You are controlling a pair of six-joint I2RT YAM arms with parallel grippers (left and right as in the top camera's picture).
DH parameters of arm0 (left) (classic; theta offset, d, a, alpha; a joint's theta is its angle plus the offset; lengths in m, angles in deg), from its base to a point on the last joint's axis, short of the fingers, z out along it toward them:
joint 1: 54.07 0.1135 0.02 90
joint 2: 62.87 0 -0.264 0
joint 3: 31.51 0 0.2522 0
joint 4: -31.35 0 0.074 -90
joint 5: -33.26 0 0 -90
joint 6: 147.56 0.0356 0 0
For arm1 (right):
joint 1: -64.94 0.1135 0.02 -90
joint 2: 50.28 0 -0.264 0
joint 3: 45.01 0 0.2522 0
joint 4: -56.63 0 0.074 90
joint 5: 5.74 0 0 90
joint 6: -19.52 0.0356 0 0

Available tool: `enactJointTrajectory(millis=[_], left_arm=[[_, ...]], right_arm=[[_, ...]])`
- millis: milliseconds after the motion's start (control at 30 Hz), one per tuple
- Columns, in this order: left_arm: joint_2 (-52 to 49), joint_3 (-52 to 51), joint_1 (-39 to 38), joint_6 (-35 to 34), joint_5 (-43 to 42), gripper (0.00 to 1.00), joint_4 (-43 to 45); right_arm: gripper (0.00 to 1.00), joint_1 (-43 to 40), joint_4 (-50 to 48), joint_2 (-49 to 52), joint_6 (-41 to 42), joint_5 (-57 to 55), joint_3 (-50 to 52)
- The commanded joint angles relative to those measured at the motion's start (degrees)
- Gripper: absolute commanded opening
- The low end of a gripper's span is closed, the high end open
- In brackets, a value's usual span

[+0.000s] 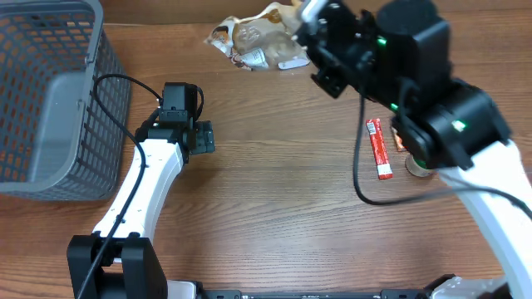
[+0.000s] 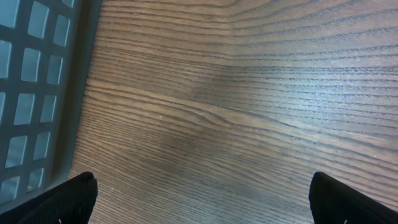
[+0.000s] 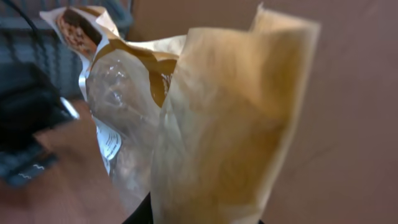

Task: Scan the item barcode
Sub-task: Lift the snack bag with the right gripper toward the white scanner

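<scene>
Snack bag (image 3: 217,124) sits right at the tips of my right end effector (image 1: 302,23), which is closed on its crimped top edge. It looks light, a crinkly, floppy film, probably slick, with crushable contents. I'd grip the flat seam only and keep the white label (image 3: 109,142) uncovered. Left end effector (image 2: 199,199) is wide open and empty over the tabletop (image 2: 249,93), well apart from the bag.

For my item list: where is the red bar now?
In the overhead view, the red bar lies on the table at the right side, between the black cable and the right arm.
</scene>
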State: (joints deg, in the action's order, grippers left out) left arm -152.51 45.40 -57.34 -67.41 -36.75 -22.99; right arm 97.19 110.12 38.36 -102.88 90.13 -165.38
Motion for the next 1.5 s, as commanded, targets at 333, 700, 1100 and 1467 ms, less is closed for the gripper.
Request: enactJointTrajectory(millis=[333,700,1100,1467], left_arm=[[0.6,0.6,0.2,1.1,1.0,1.00,0.1],[0.6,0.6,0.1,1.1,1.0,1.00,0.1],[0.6,0.6,0.1,1.1,1.0,1.00,0.1],[0.6,0.6,0.1,1.1,1.0,1.00,0.1]], right_arm=[[0.04,-0.2,-21.1,20.2,-23.9,-21.6,-0.5],[0.04,-0.9,-50.0,37.1,-27.5,-29.7,-0.5],[0.04,-1.6,-63.2,46.3,-27.6,-33.5,-0.5],[0.04,-1.2,-56.9,46.9,-27.4,-36.8,-0.5]])
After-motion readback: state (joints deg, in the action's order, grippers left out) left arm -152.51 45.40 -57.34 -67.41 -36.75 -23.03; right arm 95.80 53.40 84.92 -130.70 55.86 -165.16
